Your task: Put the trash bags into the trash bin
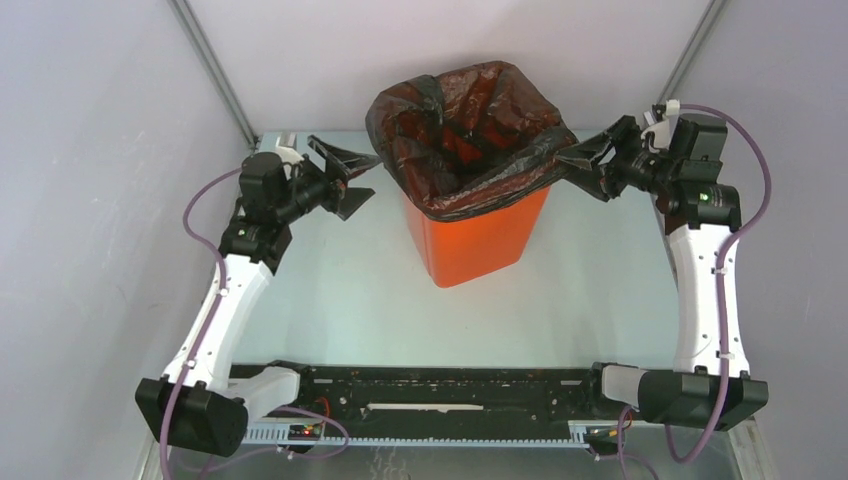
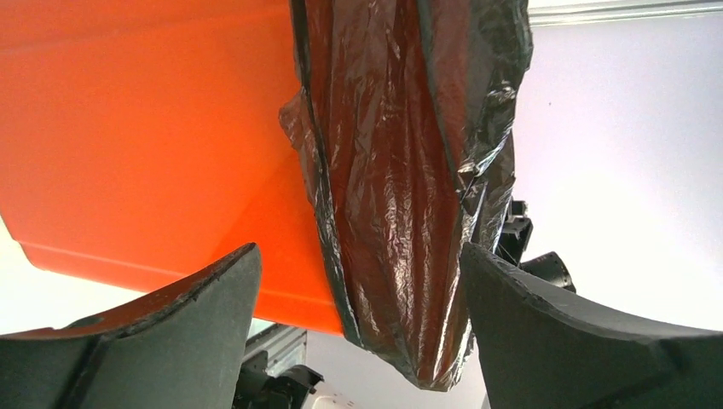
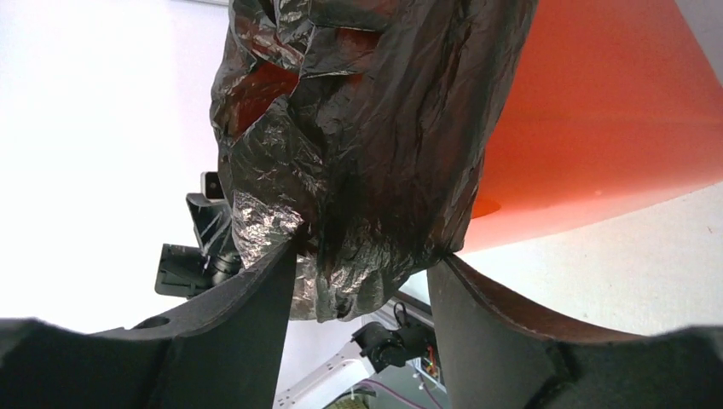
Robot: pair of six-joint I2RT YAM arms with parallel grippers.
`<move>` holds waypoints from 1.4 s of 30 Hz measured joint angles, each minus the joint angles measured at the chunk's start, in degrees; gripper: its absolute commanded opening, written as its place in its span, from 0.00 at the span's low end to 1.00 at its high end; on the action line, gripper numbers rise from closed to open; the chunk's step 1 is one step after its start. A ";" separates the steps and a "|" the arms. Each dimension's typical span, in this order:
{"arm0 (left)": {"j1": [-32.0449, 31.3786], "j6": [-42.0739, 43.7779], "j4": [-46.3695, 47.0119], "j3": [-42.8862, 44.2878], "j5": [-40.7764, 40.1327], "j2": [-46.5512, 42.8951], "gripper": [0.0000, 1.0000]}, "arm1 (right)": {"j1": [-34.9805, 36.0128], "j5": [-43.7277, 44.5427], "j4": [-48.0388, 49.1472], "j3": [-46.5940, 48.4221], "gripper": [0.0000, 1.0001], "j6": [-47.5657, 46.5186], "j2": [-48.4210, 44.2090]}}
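The orange trash bin stands upright at the middle back of the table. The black trash bag lines its mouth and is folded down over the rim all round. My left gripper is open, just left of the bin and apart from it. In the left wrist view the gripper faces the bin wall and a hanging fold of the bag. My right gripper is closing on the bag at the bin's right rim. In the right wrist view the gripper has a bag fold between its fingers, beside the bin.
White walls close the table in at the back and both sides, with a metal post at the back left corner. The arm bases and a black rail run along the near edge.
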 measured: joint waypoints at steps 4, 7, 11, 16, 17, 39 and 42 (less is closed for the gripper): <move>-1.38 -2.03 0.85 -0.98 -0.15 0.00 0.91 | -0.48 0.02 1.60 -1.16 0.42 0.22 -0.42; -1.60 -3.19 1.88 -1.62 -0.17 0.00 0.91 | -0.70 0.22 1.40 -2.27 0.36 -0.42 -0.87; -1.60 -4.61 3.28 -2.62 -0.17 0.00 0.94 | -0.81 0.31 1.77 -3.82 0.56 -0.79 -2.67; -1.81 -5.42 4.39 -3.43 -0.20 0.17 0.94 | -0.83 0.55 -0.61 -5.29 0.55 -3.72 -5.38; -1.97 -5.53 4.79 -3.65 -0.20 0.28 0.94 | -0.83 0.52 -0.87 -5.29 0.58 -4.00 -5.66; -4.28 -9.49 12.96 -5.07 -0.04 4.35 0.61 | -0.57 2.03 -2.91 -6.21 0.00 -5.53 -7.69; -4.50 -11.08 16.09 -5.07 0.17 6.10 0.53 | -0.20 2.05 -2.91 -6.49 0.00 -5.60 -7.32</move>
